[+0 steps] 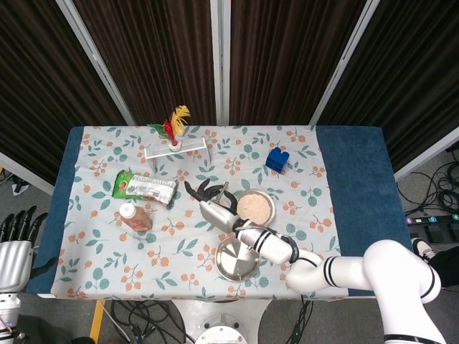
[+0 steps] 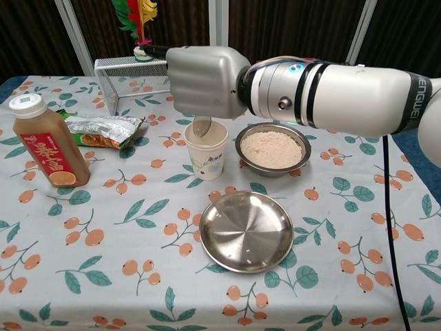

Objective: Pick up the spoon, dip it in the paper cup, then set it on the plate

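Spoon (image 2: 202, 125): metal, bowl down at paper cup (image 2: 206, 150) mouth, gripped by right hand (image 2: 205, 81).

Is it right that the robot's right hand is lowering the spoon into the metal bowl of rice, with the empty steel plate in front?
Not quite. The right hand holds the spoon over the paper cup, not the bowl of rice, which sits beside the cup. The chest view shows the spoon's tip at the cup's rim. The empty steel plate is indeed in front.
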Controlling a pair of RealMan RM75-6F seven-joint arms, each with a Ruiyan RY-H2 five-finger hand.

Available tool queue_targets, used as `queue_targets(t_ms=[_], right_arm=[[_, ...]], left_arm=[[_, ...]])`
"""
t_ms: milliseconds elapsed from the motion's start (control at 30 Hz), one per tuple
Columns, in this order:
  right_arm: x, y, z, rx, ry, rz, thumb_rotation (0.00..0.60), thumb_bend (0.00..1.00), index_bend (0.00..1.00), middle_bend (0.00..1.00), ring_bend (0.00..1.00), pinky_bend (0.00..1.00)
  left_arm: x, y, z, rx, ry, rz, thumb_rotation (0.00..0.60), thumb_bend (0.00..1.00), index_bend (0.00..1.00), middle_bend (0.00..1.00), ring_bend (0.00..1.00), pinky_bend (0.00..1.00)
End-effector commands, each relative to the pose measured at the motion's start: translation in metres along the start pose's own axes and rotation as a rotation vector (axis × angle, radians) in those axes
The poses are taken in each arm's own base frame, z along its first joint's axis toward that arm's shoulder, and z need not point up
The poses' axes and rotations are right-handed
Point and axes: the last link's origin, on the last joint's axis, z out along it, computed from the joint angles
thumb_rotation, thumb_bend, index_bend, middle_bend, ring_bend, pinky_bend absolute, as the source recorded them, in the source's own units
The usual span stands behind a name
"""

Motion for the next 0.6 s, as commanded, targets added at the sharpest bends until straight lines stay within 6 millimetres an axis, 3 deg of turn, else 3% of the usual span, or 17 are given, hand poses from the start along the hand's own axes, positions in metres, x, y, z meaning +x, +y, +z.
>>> queue_targets(t_ms=[33, 333, 600], right_arm=[[0.01, -0.004, -0.001, -0.035, -0.067, -0.001, 0.6, 0.33, 0.78, 0.69, 0.37, 0.0], [0.0, 0.006, -0.013, -0.069, -0.062, 0.1, 0.6, 0.33, 0.75, 0.69, 0.36, 0.0], [-0.022, 0.017, -0.031, -0.173, -0.042, 0.384, 0.6, 0.33, 0.73, 0.67, 0.35, 0.0]], left_arm=[[0.0, 0.0, 0.0, 0.003, 0.001, -0.003, 0.6, 0.03, 0.19, 0.14, 0.07, 0.07], [0.001, 0.0, 0.002, 0.003, -0.001, -0.004, 0.6, 0.03, 0.19, 0.14, 0.07, 0.07], [0.001, 0.001, 0.002, -0.005, -0.001, 0.003, 0.6, 0.03, 0.19, 0.14, 0.07, 0.07]])
